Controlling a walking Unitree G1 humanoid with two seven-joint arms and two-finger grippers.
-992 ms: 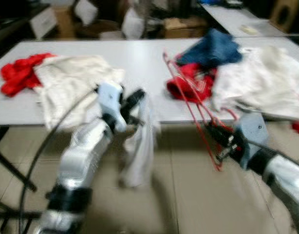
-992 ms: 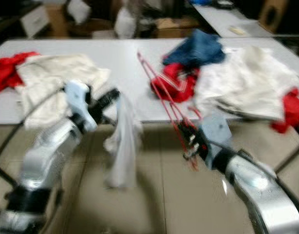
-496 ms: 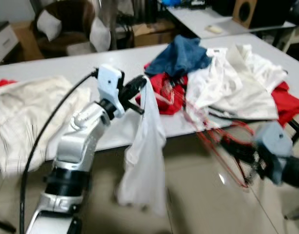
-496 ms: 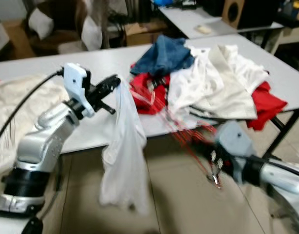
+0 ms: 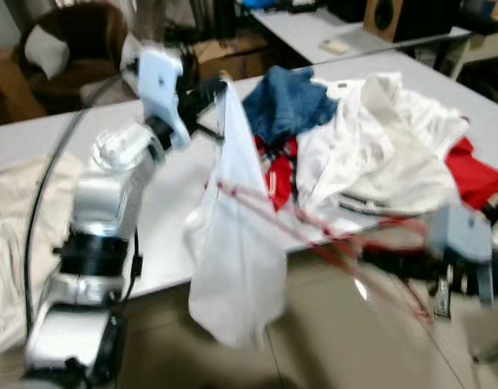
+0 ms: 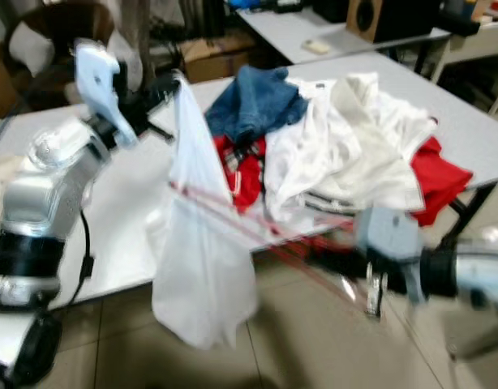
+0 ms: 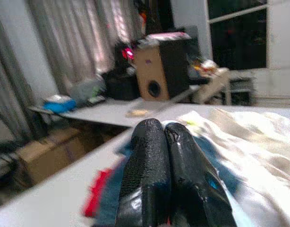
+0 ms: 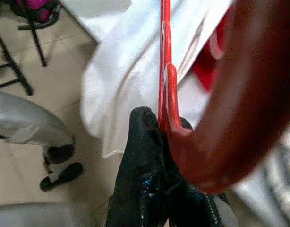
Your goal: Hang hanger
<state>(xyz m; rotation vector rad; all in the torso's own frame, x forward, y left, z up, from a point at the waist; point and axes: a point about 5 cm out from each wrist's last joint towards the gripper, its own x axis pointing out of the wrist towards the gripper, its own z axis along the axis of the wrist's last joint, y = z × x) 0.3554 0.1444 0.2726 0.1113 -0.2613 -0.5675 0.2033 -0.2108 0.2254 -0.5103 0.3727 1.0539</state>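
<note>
- Near right: the right gripper (image 6: 330, 261) is clamped tight on the red hanger (image 8: 165, 80). The hanger's thin arms are seen reaching left, across the hanging cloth; the picture is blurred here.
- Near centre: a white garment (image 5: 233, 251) is held up in front of the table edge and droops towards the floor.
- Middle left: the left gripper (image 5: 210, 91) is raised, its fingers (image 7: 154, 170) pressed together on the garment's top.
- Far: a heap of clothes (image 5: 371, 146), white, red and blue, lies on the grey table (image 5: 176, 174).
- Judgement: the hanger tip is best fed into the garment's opening while the cloth is kept taut; snagging on a fold is to be avoided.
</note>
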